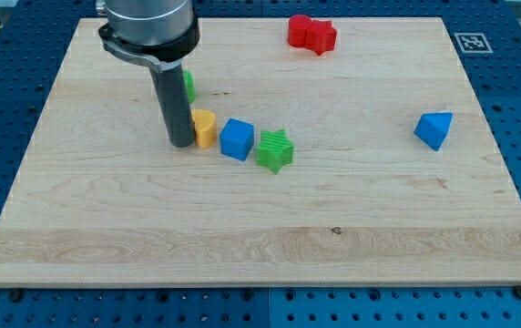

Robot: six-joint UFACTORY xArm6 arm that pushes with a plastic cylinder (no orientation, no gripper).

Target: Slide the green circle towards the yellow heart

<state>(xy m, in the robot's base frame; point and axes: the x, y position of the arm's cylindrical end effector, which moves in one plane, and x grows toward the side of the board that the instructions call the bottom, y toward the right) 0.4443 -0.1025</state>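
The green circle [188, 86] is mostly hidden behind my rod; only a sliver of its right edge shows, a little above the yellow heart [205, 128]. My tip [180, 142] rests on the board just left of the yellow heart, touching or nearly touching it. A blue cube [237, 138] sits right against the heart's right side, and a green star [275, 150] follows to its right.
Two red blocks [311, 34] lie together near the view's top. A blue triangular block [434, 128] sits alone at the view's right. The wooden board [260, 237] lies on a blue perforated table, with a marker tag [471, 42] at its top right corner.
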